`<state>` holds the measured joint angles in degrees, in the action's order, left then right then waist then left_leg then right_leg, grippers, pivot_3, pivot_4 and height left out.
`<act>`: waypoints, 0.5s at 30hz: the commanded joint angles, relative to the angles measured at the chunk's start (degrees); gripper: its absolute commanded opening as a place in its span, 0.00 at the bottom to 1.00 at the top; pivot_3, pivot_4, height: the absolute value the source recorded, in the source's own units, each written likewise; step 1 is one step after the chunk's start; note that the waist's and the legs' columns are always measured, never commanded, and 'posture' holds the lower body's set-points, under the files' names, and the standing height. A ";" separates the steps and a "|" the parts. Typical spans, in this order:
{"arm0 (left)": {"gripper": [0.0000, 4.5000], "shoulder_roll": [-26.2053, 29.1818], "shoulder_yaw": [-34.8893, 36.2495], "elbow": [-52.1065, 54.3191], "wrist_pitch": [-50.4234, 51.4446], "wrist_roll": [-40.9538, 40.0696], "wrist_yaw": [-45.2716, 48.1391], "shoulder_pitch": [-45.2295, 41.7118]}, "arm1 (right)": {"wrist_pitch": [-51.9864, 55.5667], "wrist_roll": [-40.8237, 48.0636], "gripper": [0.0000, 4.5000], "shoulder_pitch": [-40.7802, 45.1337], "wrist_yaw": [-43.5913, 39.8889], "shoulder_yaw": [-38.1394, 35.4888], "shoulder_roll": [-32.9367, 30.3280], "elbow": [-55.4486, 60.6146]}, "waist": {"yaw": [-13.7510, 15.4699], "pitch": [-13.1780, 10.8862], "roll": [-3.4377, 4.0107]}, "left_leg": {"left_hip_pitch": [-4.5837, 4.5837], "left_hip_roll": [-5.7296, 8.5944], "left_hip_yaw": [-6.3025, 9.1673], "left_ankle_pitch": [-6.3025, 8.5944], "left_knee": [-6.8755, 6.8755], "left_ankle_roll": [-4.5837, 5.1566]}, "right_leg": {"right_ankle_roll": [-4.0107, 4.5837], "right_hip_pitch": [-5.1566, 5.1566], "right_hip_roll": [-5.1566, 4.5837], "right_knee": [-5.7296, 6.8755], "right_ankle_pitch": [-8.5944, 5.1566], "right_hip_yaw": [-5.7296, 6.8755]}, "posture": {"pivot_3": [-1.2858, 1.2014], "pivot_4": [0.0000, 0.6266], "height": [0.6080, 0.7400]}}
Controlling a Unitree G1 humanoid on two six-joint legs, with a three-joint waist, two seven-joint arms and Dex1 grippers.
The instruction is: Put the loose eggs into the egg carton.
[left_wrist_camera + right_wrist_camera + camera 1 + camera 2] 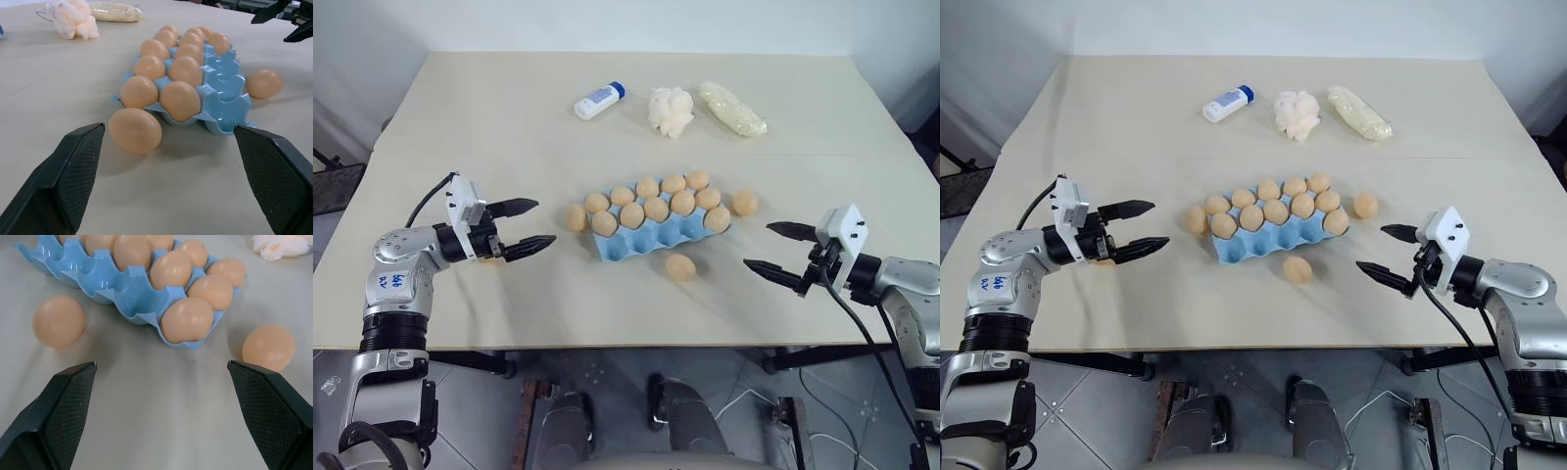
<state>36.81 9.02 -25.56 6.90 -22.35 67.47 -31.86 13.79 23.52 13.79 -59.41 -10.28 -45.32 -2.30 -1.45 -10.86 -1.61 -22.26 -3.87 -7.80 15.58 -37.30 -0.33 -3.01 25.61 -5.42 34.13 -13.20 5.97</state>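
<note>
Left eye view: four loose eggs outside the egg carton (651, 242) — one (575, 217) touching its left end, one (680, 267) near the front edge, one (744, 203) just beside the right end, one partly hidden under the left gripper. Looked light, smooth, slippery and probably fragile, so best pinched gently across the widest middle. Most front-row cups sat empty. Left gripper (527, 227) and right gripper (769, 247) both had fingers spread wide, holding nothing.

Silver-grey arms, black textured fingers (73, 176), white wrist camera boxes behind the pincers, black cables trailing back.
</note>
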 commanded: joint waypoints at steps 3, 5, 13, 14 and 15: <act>1.00 -0.02 1.39 1.30 -2.31 0.49 -3.02 -0.91 | -0.86 1.03 1.00 0.86 0.53 -2.22 0.01 1.27 | 0.01 0.00 0.00 | 0.00 0.00 0.00 0.00 0.00 0.00 | 0.00 0.00 0.00 0.01 0.00 0.00 | 0.52 0.24 1.00; 1.00 0.03 1.43 1.07 -1.68 -0.11 -2.96 -1.41 | -0.69 1.10 1.00 0.70 0.80 -2.33 0.04 1.53 | 0.00 0.00 0.00 | 0.00 0.00 0.01 0.00 0.00 0.00 | 0.00 0.00 0.00 0.01 0.00 0.00 | 0.52 0.24 1.00; 1.00 0.12 1.15 0.68 -2.27 0.26 -4.41 -2.01 | 2.44 1.74 1.00 -1.77 4.43 -3.48 0.29 6.11 | 0.04 0.00 0.00 | 0.00 0.00 0.01 0.00 0.01 0.00 | 0.00 0.00 0.00 0.02 0.00 0.00 | 0.52 0.24 1.00; 1.00 0.43 0.77 0.56 -1.74 0.40 -4.05 -2.00 | 5.38 3.12 1.00 -4.26 5.99 -4.50 0.36 10.57 | 0.02 0.00 0.00 | 0.00 0.00 0.01 0.00 0.00 0.00 | 0.00 0.00 0.00 0.02 0.00 0.00 | 0.52 0.24 1.00; 1.00 0.67 0.61 0.22 -1.79 0.47 -3.67 -2.07 | 7.57 4.26 1.00 -6.61 7.17 -5.33 0.42 14.49 | 0.10 0.00 0.00 | 0.00 0.00 0.01 0.00 0.00 0.00 | 0.00 0.00 0.00 0.02 0.00 0.00 | 0.52 0.24 1.00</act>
<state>36.57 8.87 -25.63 5.65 -22.06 63.46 -33.08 18.29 24.92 9.25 -54.04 -12.97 -44.84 5.35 -1.36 -10.86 -1.61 -22.27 -3.87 -7.77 15.58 -37.27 -0.33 -3.01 25.61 -5.43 34.15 -13.20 5.97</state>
